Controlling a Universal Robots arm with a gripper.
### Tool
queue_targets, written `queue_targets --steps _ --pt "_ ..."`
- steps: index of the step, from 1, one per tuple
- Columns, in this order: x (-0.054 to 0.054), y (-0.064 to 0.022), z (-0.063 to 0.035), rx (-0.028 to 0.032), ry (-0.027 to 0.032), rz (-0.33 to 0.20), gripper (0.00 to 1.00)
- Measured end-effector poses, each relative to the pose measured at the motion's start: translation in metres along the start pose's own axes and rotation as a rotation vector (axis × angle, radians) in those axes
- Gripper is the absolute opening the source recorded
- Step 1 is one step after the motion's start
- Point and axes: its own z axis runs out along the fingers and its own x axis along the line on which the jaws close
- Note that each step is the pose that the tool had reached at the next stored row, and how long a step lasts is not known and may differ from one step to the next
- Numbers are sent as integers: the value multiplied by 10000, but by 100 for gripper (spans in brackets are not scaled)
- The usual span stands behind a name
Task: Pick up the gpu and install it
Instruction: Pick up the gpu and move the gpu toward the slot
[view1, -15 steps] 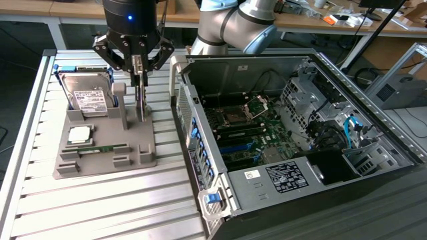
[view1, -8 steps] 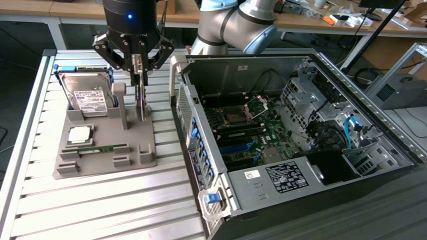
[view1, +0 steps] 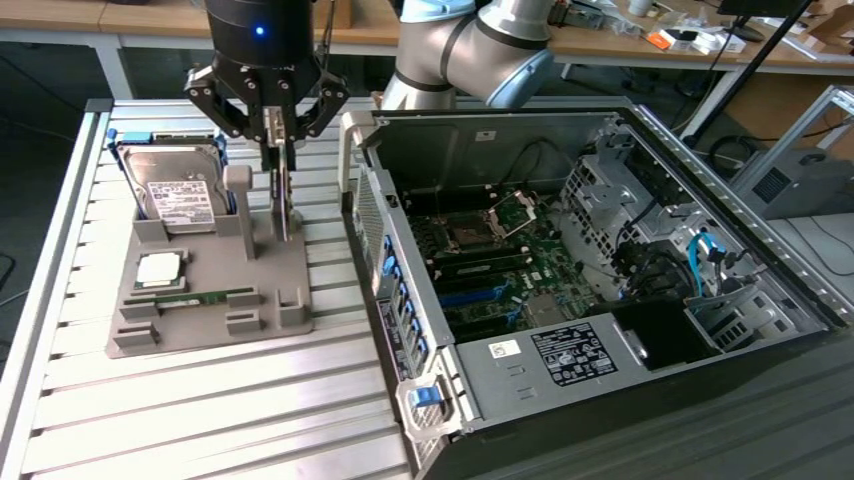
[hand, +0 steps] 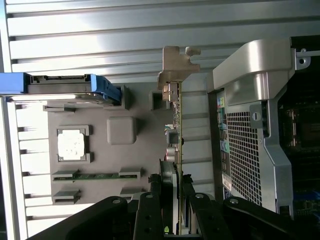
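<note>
From where I stand I count one robot arm (view1: 454, 50) with one hand (view1: 275, 138), one open computer case (view1: 534, 365), and one grey holder (view1: 267, 290) on the one slatted surface (view1: 200, 410). At the holder there is one of each part: one hard drive (view1: 180, 195), one processor chip (view1: 160, 267), one memory stick (view1: 200, 297) and one graphics card (view1: 280, 205).

No writing can be read. The hard drive (view1: 180, 195) beside the computer case (view1: 467, 150) bears a white label (view1: 184, 207) with print too fine to make out. Inside the case, a black label (view1: 574, 355) and a small white sticker (view1: 503, 349) are likewise illegible.
</note>
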Motion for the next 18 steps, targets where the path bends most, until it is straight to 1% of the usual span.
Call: queue_targets --steps 18 --pt "-1 3 -62 0 0 0 27"
